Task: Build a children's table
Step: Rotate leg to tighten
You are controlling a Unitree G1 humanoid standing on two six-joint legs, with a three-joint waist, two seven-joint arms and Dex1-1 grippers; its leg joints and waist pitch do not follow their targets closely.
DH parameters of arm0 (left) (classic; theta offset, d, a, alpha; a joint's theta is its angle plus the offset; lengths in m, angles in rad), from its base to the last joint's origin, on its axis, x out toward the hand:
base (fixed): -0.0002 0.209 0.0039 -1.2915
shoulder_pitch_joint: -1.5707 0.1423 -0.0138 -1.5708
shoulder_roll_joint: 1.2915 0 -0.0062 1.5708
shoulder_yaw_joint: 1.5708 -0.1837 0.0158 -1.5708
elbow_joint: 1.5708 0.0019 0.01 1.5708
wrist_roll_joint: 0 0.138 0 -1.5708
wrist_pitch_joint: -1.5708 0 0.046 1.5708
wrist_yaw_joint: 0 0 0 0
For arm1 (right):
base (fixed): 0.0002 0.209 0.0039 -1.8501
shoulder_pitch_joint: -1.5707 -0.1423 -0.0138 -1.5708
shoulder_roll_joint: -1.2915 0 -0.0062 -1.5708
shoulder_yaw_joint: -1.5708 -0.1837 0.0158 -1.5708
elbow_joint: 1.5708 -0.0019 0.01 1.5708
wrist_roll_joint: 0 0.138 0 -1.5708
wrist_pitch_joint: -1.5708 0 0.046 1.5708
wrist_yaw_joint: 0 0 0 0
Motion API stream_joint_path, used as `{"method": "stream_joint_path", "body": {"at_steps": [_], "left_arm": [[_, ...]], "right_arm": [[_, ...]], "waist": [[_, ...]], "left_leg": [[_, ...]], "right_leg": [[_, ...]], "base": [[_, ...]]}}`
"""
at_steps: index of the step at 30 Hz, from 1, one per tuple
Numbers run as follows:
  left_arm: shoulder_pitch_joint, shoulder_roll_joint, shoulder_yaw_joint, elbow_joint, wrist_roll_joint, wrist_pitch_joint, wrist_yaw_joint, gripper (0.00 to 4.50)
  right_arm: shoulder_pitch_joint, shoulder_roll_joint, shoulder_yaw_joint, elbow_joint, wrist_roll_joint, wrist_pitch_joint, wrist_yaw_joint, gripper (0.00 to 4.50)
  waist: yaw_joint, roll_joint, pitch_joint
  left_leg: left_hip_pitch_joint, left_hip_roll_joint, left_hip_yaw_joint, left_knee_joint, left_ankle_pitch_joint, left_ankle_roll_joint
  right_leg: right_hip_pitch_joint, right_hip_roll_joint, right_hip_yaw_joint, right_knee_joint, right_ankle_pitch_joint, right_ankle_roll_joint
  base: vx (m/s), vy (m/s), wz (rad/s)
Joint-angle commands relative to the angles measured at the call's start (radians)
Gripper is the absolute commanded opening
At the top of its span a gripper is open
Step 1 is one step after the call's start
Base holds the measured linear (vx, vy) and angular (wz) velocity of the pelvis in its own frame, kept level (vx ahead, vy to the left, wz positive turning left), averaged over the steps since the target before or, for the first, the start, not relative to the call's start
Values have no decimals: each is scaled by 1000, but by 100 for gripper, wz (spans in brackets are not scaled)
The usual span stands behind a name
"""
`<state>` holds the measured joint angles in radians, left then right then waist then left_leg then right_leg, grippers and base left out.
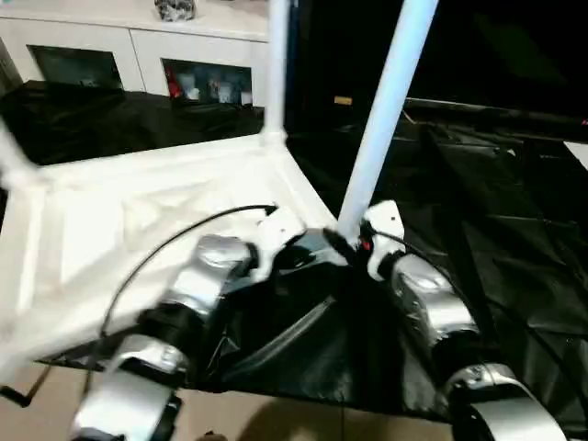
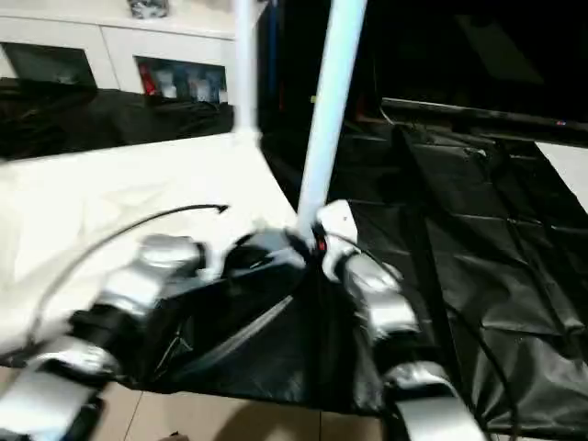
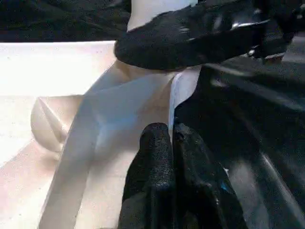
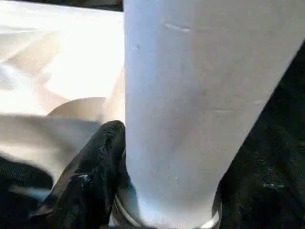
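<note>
Clasping the near leg (image 4: 186, 109) low down, my right claw (image 4: 167, 191) seems to grip it. Beside that leg, my left claw (image 3: 171, 157) is pinched shut against the upturned tabletop (image 1: 138, 220)'s corner; another leg (image 1: 277, 64) stands beyond.

No readable text in any view

No letters, numbers, brand marks or signs can be made out on the white table top (image 1: 138, 211), on the upright legs (image 1: 386, 110), or on the black sheeting (image 1: 514, 230). The items behind the cabinet's glass doors (image 1: 207, 87) are too blurred and too small for any labels on them to be read.
</note>
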<state>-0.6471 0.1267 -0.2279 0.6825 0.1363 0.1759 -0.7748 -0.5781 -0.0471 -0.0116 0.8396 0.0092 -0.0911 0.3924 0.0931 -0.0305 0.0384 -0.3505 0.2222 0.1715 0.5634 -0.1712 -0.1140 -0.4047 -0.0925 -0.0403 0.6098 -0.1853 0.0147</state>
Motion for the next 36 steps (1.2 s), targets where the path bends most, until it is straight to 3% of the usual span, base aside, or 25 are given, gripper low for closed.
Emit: {"method": "stream_joint_path", "body": {"at_steps": [1, 9, 14, 22, 30, 36], "left_arm": [[-15, -87, 3, -7, -24, -17, 96, 0], [27, -40, -9, -74, -62, -45, -41, 0], [38, 39, -10, -80, -79, -75, -175, 0], [28, 141, 0, -62, -126, -111, -382, 0], [23, 197, -5, -63, -157, -113, -527, 0], [22, 222, -8, -54, -157, -123, -560, 0]], "right_arm": [[0, 124, 98, 16, -8, 2, 77, 310], [13, 45, 97, -38, 30, -2, 233, 382], [26, -94, 139, -57, 33, -54, 506, 382], [19, -235, 170, -72, 58, -92, 826, 382], [-3, -263, 194, -58, 58, -118, 941, 382], [-8, -264, 204, -49, 55, -123, 969, 319]], "waist": [[1, -8, -48], [0, -3, -52], [2, -4, -55], [5, -3, -53], [15, -2, -54], [23, -2, -54]], "left_leg": [[-2, -6, 7, -70, -322, 19], [-11, -3, 9, -69, -275, 38], [-13, -3, 13, -60, -220, 70], [-9, 3, 15, -57, -217, 86], [-7, 5, 17, -56, -219, 86], [-5, 6, 17, -58, -218, 76]], "right_leg": [[32, -32, 23, -96, -388, -132], [41, -30, 22, -84, -269, -166], [48, -30, 22, -74, -160, -209], [49, -29, 19, -67, -139, -251], [48, -30, 19, -62, -131, -268], [47, -30, 20, -60, -127, -267]], "base": [[0, 0, 0], [0, 0, 0], [0, 0, 0], [0, 0, 0], [0, 0, 0], [0, 0, 0]]}}
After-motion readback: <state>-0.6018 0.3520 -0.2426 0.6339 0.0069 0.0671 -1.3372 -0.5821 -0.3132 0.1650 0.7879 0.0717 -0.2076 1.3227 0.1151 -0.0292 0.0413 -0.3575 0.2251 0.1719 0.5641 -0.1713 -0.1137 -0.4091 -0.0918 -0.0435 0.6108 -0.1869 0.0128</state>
